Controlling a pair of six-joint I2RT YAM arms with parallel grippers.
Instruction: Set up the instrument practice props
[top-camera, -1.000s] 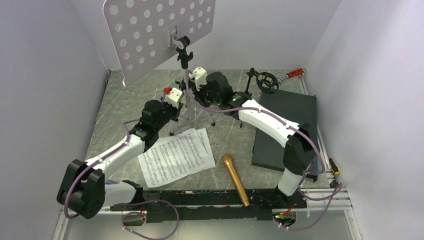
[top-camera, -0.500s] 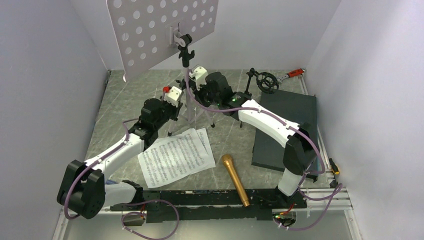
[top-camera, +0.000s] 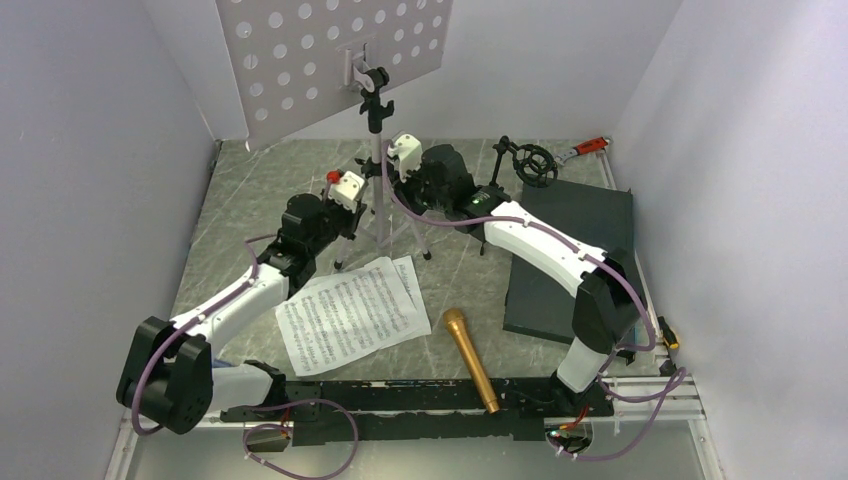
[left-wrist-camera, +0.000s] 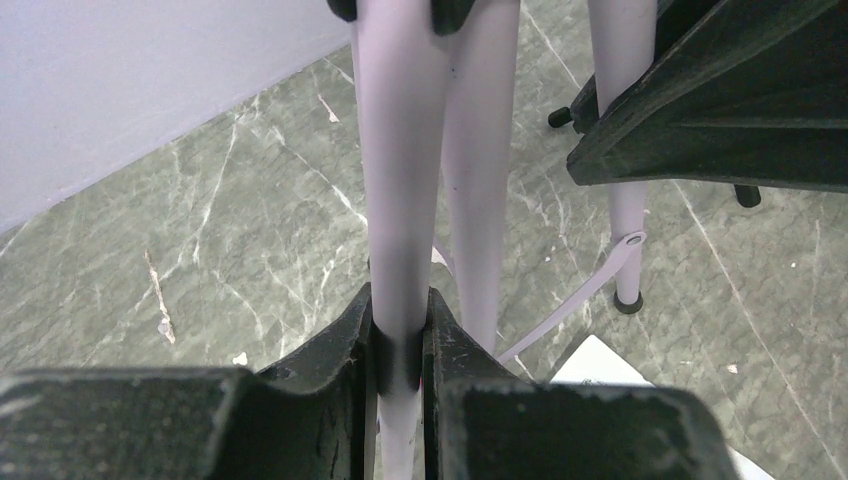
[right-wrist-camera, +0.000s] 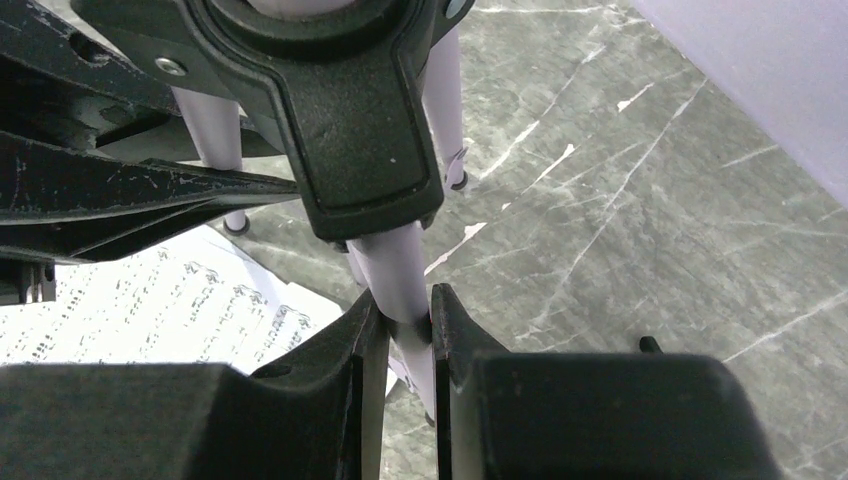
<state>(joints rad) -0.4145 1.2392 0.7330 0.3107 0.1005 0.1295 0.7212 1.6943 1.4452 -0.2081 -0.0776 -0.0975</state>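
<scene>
Top external, arms bent inward, clamping stand (top-camera: 322, 72)

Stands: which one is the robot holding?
The tall lilac music stand: left gripper and right gripper both clamp its tubes. The small black mic stand sits untouched.

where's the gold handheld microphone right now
In the top view, the gold handheld microphone lies flat centre-front, between the white printed music sheets and the dark grey flat slab.

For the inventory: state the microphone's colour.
Gold microphone, clearest in the top external view.
</scene>
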